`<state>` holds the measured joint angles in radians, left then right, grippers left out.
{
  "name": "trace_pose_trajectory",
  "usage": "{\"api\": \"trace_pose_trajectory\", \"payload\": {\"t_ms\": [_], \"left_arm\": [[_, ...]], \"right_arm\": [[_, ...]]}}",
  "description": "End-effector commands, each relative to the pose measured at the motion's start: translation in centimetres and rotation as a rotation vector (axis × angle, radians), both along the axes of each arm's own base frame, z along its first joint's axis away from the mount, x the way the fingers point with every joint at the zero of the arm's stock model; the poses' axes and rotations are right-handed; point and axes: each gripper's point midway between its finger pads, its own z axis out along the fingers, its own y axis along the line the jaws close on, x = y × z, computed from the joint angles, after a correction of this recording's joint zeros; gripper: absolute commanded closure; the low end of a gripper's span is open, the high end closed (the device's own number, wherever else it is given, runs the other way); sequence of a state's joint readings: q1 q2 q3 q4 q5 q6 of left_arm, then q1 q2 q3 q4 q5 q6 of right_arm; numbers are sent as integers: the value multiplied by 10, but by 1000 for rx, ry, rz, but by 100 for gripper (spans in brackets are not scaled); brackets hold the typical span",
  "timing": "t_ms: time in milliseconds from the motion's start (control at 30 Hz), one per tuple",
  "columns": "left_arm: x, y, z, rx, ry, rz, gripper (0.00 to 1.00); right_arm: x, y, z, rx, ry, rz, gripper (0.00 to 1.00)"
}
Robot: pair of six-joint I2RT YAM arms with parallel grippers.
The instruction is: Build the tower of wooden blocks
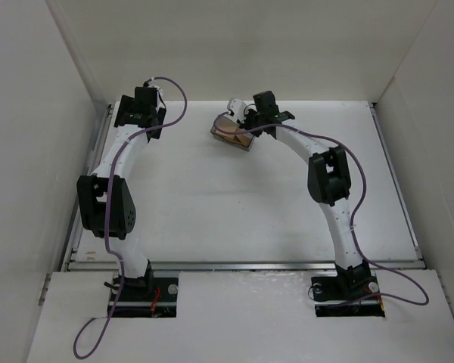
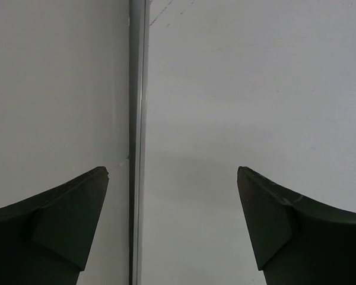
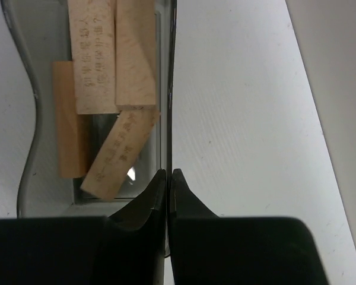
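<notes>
Several tan wood blocks (image 3: 95, 59) lie jumbled inside the dark translucent grey bin (image 3: 25, 172), which sits at the far middle of the table (image 1: 233, 134). My right gripper (image 3: 169, 173) is shut on the bin's thin right wall, one finger inside and one outside. In the top view it (image 1: 251, 125) is at the bin's right edge. My left gripper (image 2: 172, 173) is open and empty over bare table at the far left (image 1: 138, 113), next to the table's edge strip. No tower is in view.
White walls enclose the table (image 1: 234, 212) on the left, far and right sides. A grey metal edge strip (image 2: 137, 119) runs along the table's left side beneath my left gripper.
</notes>
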<state>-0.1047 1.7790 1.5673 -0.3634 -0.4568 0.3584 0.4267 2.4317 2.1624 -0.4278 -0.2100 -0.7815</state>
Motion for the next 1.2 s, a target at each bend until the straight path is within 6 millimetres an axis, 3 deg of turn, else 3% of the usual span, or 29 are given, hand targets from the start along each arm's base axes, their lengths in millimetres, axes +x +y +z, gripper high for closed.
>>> {"api": "trace_pose_trajectory", "payload": {"t_ms": [0,167,200,233,367,433,467,533,567,667,800,900,933,1033,1167], "left_arm": [[5,-1,18,-20,-59,16,12],[4,-1,22,-35,-75,26,15],[4,-1,22,-35,-75,26,15],[3,1,23,-24,-77,39,15],[2,7,24,-31,-113,100,15],[2,6,28,-49,-132,113,15],[2,7,30,-52,-147,124,15],[3,6,30,-66,-155,135,15],[3,6,35,-69,-175,135,15],[2,6,35,-72,-187,134,15],[-2,5,31,-76,-177,128,15],[-4,5,29,-76,-175,128,15],[-3,4,28,-82,-174,119,15],[-2,1,27,-101,-176,110,15],[-6,0,22,-105,-164,103,15]], "right_arm": [[-9,-1,-5,-25,16,3,100],[2,-23,11,-76,-80,-149,100],[3,-23,26,-61,-116,-204,100],[9,-41,36,-94,-167,-301,100],[5,-51,67,-119,-321,-495,100],[2,-57,66,-137,-390,-585,100],[-2,-70,72,-179,-433,-684,100],[-7,-73,59,-223,-452,-740,100],[-13,-73,63,-247,-469,-776,100],[-22,-67,51,-287,-473,-793,100],[-38,-40,43,-308,-459,-732,100],[-50,-15,46,-276,-429,-670,64],[-51,-10,43,-257,-405,-646,47],[-60,17,53,-166,-337,-585,27],[-63,31,71,-49,-268,-545,9]]}}
